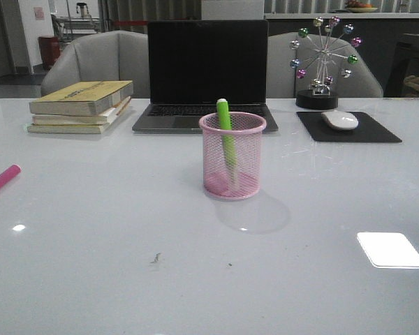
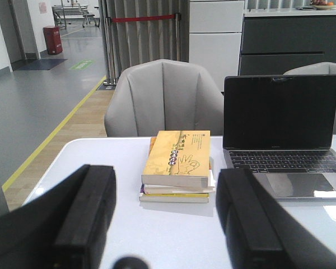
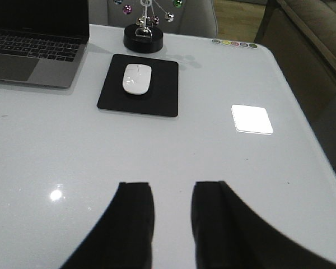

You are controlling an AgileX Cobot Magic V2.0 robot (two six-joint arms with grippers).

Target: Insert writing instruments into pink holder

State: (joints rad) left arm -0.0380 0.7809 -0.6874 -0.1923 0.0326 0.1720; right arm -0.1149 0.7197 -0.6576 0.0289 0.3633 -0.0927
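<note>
The left gripper [image 2: 167,216] has its jaws spread wide, with nothing between them; it hangs above the white table [image 1: 91,265], facing the stack of books [image 2: 178,165]. The right gripper [image 3: 172,224] has its jaws apart by a smaller gap, also holding nothing and touching nothing.

The pink holder [image 1: 232,155] stands upright just in front of the laptop [image 1: 207,73]. Inside it the green pen [image 1: 225,129] leans a little, its top above the rim. The pink pen [image 1: 1,180] lies on the table far to the left of the holder, in front of the books, partly cut by the picture edge.
</note>
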